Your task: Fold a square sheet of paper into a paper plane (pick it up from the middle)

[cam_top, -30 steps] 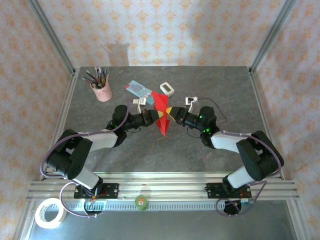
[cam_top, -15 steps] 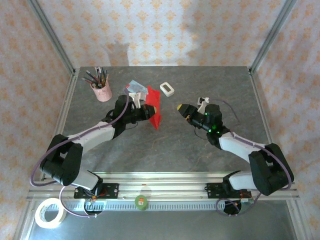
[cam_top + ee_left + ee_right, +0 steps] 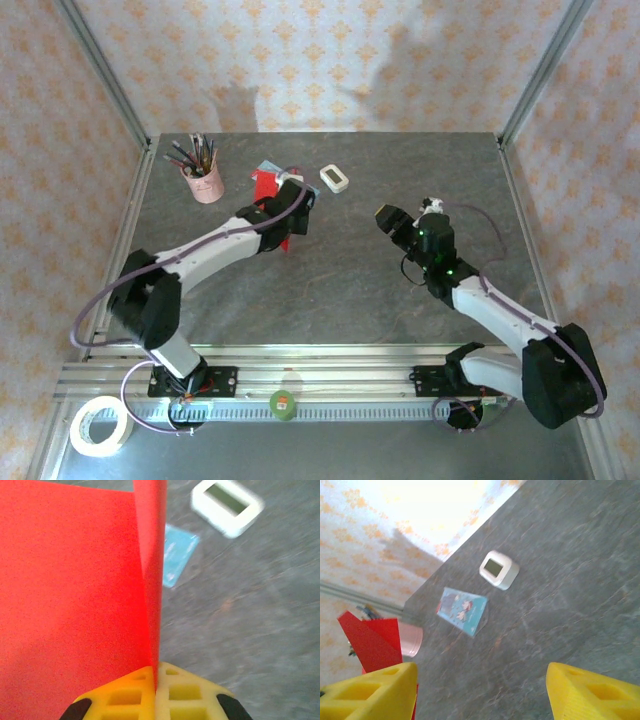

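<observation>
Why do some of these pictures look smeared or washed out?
Left wrist view: motion blur smears the white block and the blue card, while the red paper, very close to the lens, reads as a flat bright sheet. Right wrist view: strong glare bleaches the back wall. Top external view: sharp, with soft shadows on the back wall.

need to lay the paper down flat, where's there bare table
Bare: the middle of the table, between the left arm, the right arm and the near rail; also the far right corner past the right gripper. Crowded: far left, with pencil cup, blue card, white block and the left gripper holding the red paper.
</observation>
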You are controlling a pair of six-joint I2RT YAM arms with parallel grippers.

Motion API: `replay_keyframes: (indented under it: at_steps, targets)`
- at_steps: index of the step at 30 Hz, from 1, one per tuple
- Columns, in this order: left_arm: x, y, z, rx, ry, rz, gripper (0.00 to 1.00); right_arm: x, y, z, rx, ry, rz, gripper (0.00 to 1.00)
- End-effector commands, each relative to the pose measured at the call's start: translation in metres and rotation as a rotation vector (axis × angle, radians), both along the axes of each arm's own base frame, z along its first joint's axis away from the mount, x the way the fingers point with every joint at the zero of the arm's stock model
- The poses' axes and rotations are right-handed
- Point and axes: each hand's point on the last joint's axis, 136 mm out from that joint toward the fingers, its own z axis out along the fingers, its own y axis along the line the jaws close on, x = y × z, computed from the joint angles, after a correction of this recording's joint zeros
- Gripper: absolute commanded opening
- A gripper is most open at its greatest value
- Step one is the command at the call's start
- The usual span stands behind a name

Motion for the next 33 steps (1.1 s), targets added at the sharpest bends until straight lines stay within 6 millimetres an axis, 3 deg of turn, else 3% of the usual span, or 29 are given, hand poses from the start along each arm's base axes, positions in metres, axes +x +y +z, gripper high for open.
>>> replay_keyframes:
  at_steps: [1,7,12,17,24,33]
  targets:
    - [-0.007,0.027,-0.011,0.309,0.034,0.058,0.05,-0.003,-0.028,-0.012,-0.097,0.023,-0.117,0.68]
    - [-0.006,0.008,-0.044,0.535,0.068,0.025,0.05,-0.006,-0.043,-0.019,-0.13,0.058,-0.191,0.68]
    - [-0.007,-0.011,-0.071,0.623,0.094,-0.013,0.05,-0.007,-0.049,-0.024,-0.144,0.078,-0.214,0.68]
    - [-0.01,-0.027,-0.093,0.65,0.129,-0.063,0.05,-0.009,-0.061,-0.031,-0.14,0.12,-0.273,0.68]
    - [-0.018,-0.032,-0.121,0.705,0.185,-0.103,0.05,-0.008,-0.06,-0.035,-0.091,0.127,-0.266,0.68]
    - [-0.025,-0.047,-0.137,0.608,0.231,-0.134,0.14,-0.007,-0.056,-0.043,-0.087,0.153,-0.248,0.68]
